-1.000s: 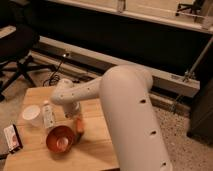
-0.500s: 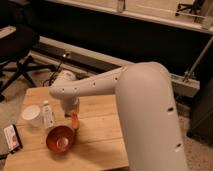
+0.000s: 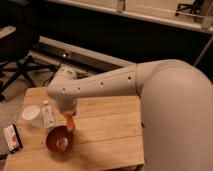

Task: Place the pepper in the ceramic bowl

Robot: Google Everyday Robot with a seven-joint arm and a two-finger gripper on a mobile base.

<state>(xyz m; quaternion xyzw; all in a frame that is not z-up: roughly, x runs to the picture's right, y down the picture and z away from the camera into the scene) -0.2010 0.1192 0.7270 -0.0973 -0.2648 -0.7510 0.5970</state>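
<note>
your robot's white arm (image 3: 150,90) sweeps in from the right across a small wooden table (image 3: 105,130) in a dim room. compared with a second ago, the arm has mostly risen and its wrist has lifted higher over the near rim of the ceramic bowl (image 3: 60,140). the gripper (image 3: 69,116) hangs below the wrist, pointing down, and it is clamped on the pepper (image 3: 70,122), a small orange sliver that dangles upright from it. the pepper's lower tip sits just above the bowl's right rim, possibly touching it; you cannot tell which from this angle. so the carry looks nearly done, and what likely remains is a slight shift toward the bowl's centre and then letting go.

the bowl is glossy red-orange with a paler bottom, near the table's front left. just behind it and to the left stands a clear bottle (image 3: 47,114), upright, close to the wrist. left of that is a white cup (image 3: 31,114). at the far left edge of the table lies a flat dark packet (image 3: 12,138) with red markings. an office chair (image 3: 20,55) stands on the floor behind the table.

the bottle is the nearest obstacle: it stands just beside the gripper, so any leftward drift could knock it. a release here at the rim could also let the pepper tumble outside the bowl
</note>
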